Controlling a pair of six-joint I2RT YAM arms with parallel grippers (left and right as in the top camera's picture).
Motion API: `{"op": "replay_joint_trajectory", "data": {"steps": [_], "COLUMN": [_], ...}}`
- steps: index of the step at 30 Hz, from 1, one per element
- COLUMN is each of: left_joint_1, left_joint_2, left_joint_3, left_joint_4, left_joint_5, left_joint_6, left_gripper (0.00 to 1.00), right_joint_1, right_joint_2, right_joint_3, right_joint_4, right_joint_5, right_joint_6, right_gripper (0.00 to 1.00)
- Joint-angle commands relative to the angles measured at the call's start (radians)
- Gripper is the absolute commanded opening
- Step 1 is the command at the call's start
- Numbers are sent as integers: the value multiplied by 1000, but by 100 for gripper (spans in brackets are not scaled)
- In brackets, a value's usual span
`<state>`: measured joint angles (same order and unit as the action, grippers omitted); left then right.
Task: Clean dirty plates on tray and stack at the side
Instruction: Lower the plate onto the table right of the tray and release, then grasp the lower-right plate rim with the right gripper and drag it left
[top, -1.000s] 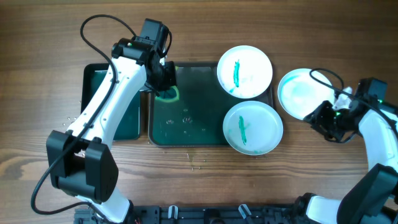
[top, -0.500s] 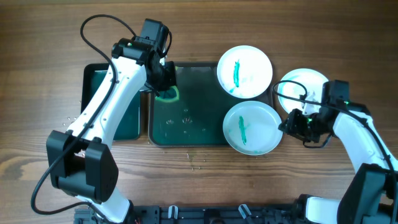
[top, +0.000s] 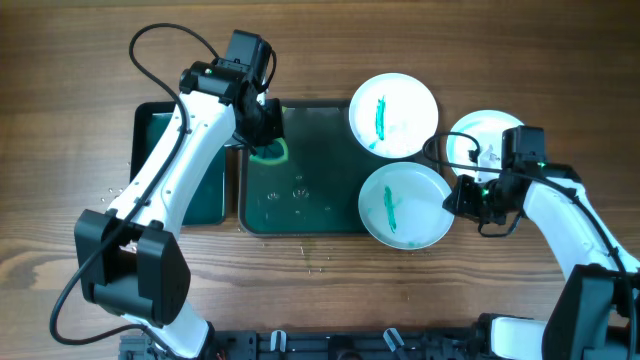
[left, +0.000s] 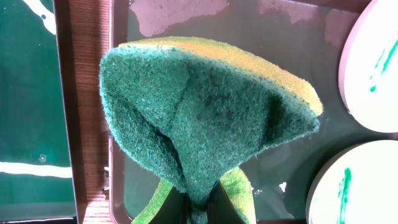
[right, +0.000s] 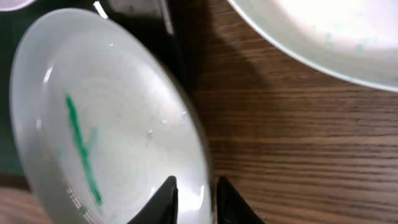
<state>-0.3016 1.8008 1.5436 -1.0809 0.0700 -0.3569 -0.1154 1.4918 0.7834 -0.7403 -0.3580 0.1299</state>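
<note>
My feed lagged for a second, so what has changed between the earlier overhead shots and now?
The right gripper swung left from beside the wiped plate and now straddles the right rim of the near smeared plate on the tray; whether it has clamped is unclear. Unchanged: the left gripper holds the cloth over the tray, and no plate has shifted, the far smeared plate included.

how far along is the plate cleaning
About a third. Done: the wiped plate sits off the tray on the table, nearly white. In hand: the right gripper straddles the rim of the near smeared plate; the left gripper holds the cloth over the tray. Left: it and the far smeared plate need wiping and stacking.
</note>
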Motion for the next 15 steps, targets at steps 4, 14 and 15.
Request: {"op": "replay_joint_trajectory", "data": {"steps": [4,14,15], "left_joint_1": [3,3,3], "left_joint_2": [-2,-2,-2], "left_joint_3": [-5,-5,-5], "left_joint_4": [3,3,3], "left_joint_5": [8,8,8], "left_joint_6": [13,13,13], "left_gripper": [4,4,4], "right_joint_1": [4,50,70], "right_joint_2": [-9,-50,-63], "right_joint_3": [-63,8,9], "right_joint_4": [47,-13,-10], "right_joint_5": [33,-95,-108], "right_joint_6": [31,45,74], "right_gripper": [6,4,4]}}
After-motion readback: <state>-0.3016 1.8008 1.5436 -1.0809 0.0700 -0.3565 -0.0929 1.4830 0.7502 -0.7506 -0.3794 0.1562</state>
